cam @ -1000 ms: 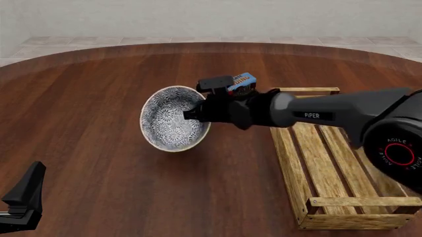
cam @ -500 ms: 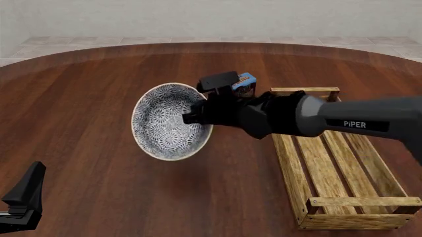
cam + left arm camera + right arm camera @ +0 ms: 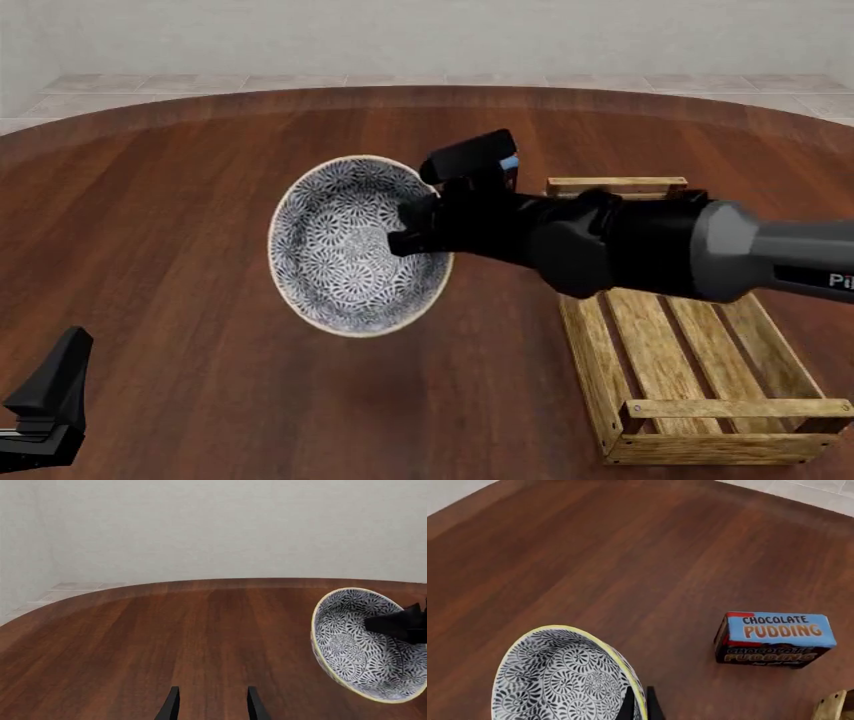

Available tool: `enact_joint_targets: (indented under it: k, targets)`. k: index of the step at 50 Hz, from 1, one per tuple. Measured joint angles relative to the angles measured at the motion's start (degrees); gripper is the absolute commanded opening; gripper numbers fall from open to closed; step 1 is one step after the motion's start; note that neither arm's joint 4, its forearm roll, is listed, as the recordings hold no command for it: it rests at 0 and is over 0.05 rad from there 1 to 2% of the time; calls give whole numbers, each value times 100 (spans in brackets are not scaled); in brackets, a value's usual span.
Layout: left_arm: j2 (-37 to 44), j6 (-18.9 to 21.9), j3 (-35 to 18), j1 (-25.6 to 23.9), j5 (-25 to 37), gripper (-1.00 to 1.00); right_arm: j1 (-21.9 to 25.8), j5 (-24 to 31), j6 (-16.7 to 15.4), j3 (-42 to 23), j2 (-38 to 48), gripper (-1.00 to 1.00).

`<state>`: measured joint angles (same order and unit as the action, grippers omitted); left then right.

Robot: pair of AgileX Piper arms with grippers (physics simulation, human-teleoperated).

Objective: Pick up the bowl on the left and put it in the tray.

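The blue-patterned bowl hangs tilted in the air above the table, its inside facing the camera. My right gripper is shut on its right rim. The bowl fills the low part of the right wrist view, with the fingertips pinching its cream rim. From the left wrist view the bowl is at the right edge, held by the dark gripper. The wooden tray lies on the table to the right, below the right arm. My left gripper rests open at the near left, far from the bowl.
A blue chocolate pudding box stands on the table behind the gripper, close to the tray's far end. The round table's far edge borders a tiled floor and a pale wall.
The right gripper has lifted the bowl higher and tilted it further, so it looks larger in the front view. The left arm has not moved.
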<state>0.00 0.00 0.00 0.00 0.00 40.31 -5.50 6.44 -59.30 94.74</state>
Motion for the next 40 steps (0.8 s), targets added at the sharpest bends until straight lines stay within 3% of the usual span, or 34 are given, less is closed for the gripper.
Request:
enact_joint_targets:
  k: [40]
  targets:
    - [0,0,0,0,0,100,-356,4,-604,740,-1537,-100]
